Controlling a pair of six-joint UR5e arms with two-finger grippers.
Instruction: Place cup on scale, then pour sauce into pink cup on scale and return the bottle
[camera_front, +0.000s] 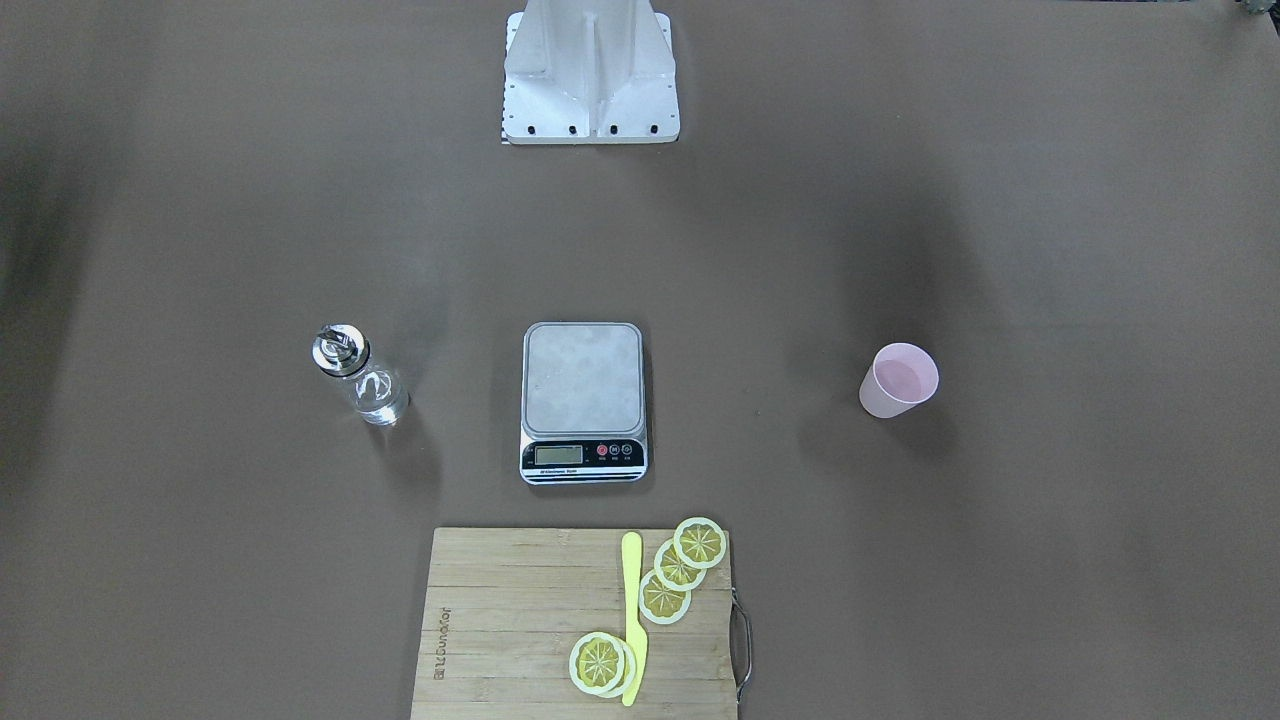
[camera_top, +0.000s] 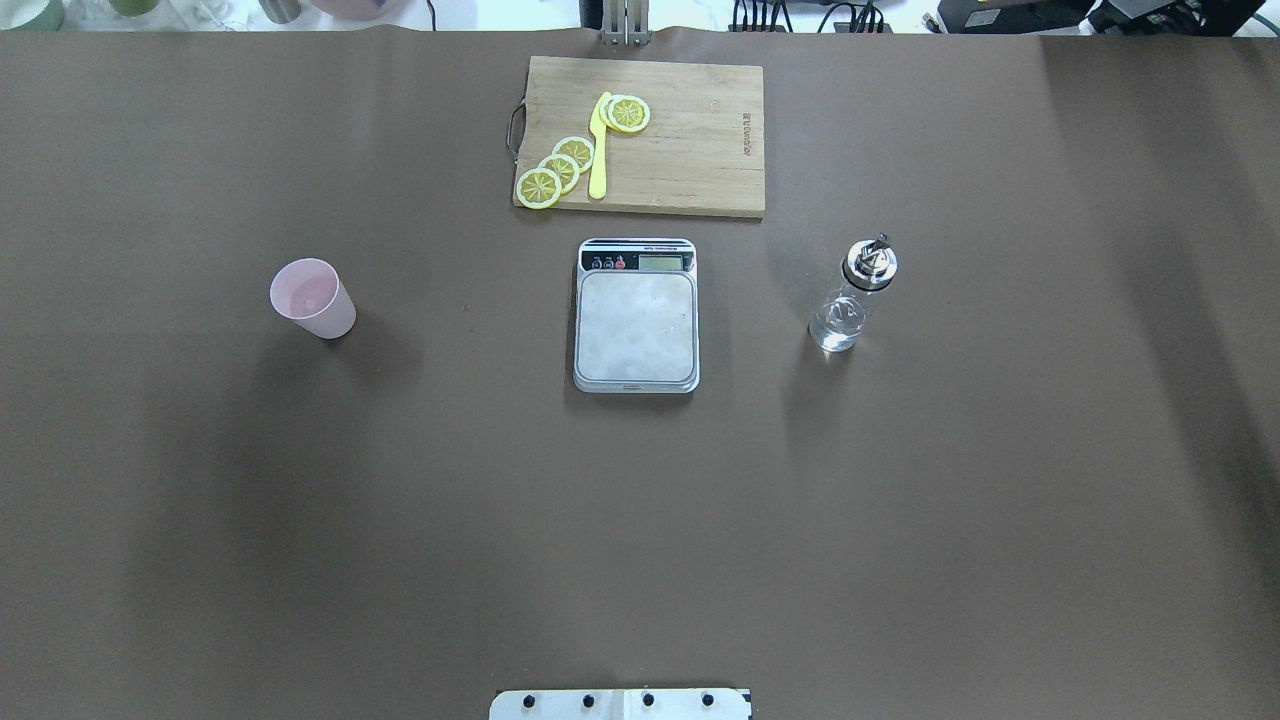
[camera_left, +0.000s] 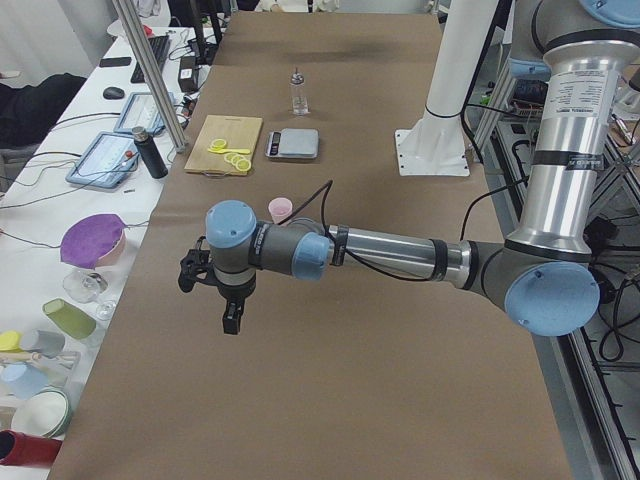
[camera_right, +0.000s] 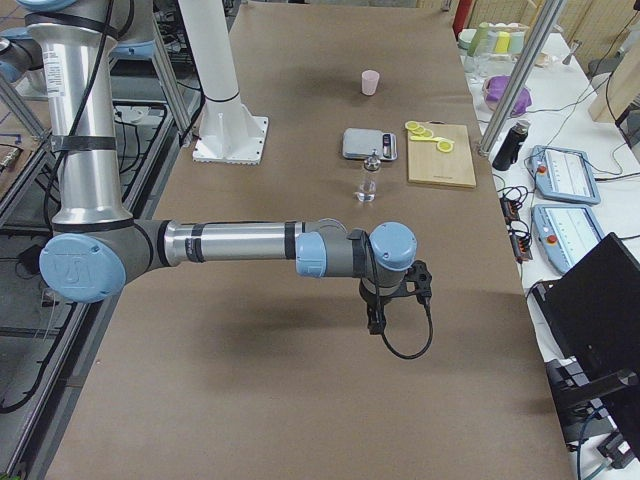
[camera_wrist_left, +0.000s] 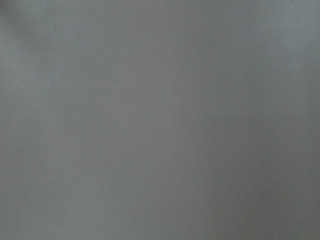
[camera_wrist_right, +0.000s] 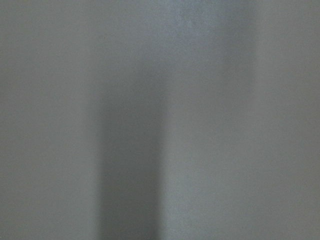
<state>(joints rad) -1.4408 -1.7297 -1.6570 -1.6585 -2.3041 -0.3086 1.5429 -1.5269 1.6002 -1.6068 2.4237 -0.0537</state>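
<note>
One: Where does the cup (camera_top: 313, 297) stand?

Two: Upright on the brown surface (camera_top: 640, 520), well off to the robot's left of the scale (camera_top: 636, 315), mouth up.

One: And the bottle (camera_top: 853, 297)?

Two: Upright too, on the robot's right of the scale and apart from it. The chrome pourer is on top, and the clear sauce (camera_top: 836, 330) shows faintly in the lower part of the glass.

One: So the scale sits between them?

Two: Yes, in the middle, with its display strip turned away from the robot. Just beyond it lies a wooden cutting board (camera_top: 690, 130) with lemon slices (camera_top: 560, 168) and a yellow knife (camera_top: 599, 150) on it.

One: What about the arms?

Two: Each shows only in a side view. The left fingers (camera_left: 231, 318) hang pointing down over the surface, nearer that camera than the cup. The right fingers (camera_right: 376, 320) hang the same way at the other end, nearer that camera than the bottle.

One: Parted or together?

Two: I cannot tell for either from those views. Neither touches any object. Both wrist views show only blurred grey.
</note>
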